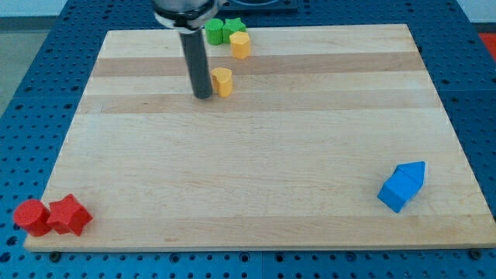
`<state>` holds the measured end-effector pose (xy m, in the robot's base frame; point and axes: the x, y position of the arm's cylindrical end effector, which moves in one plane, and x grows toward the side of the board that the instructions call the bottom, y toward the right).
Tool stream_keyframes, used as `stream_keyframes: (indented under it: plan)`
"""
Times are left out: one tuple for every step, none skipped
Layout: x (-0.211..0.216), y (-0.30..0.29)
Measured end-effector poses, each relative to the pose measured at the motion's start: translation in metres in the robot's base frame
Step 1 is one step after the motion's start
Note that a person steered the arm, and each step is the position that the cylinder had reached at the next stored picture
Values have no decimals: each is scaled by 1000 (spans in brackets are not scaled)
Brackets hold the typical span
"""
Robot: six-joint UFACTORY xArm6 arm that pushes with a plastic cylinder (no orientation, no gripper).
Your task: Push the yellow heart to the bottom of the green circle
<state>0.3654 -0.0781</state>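
My tip (203, 96), a bare rod end, touches the lower yellow block (222, 80) near the table's (256, 178) top edge. The upper yellow block (240, 44) stands between it and the green blocks (215, 31).

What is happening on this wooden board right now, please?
A robot arm's dark rod is pushing small blocks around the wooden board. My tip sits just to the view's left of one yellow block, touching or nearly so. A second yellow block lies above it, beside two green blocks at the view's top edge. Two red blocks rest at the bottom left, two blue blocks at the lower right.
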Motion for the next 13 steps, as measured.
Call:
stream_keyframes:
  plan:
    - [-2,39]
    - [-30,40]
    - [-52,36]
    - [-31,63]
    - [-35,97]
    - [-61,74]
    - [-69,34]
    - [-69,38]
    - [-67,41]
    - [-83,29]
    - [-79,26]
    - [-58,26]
    - [-62,3]
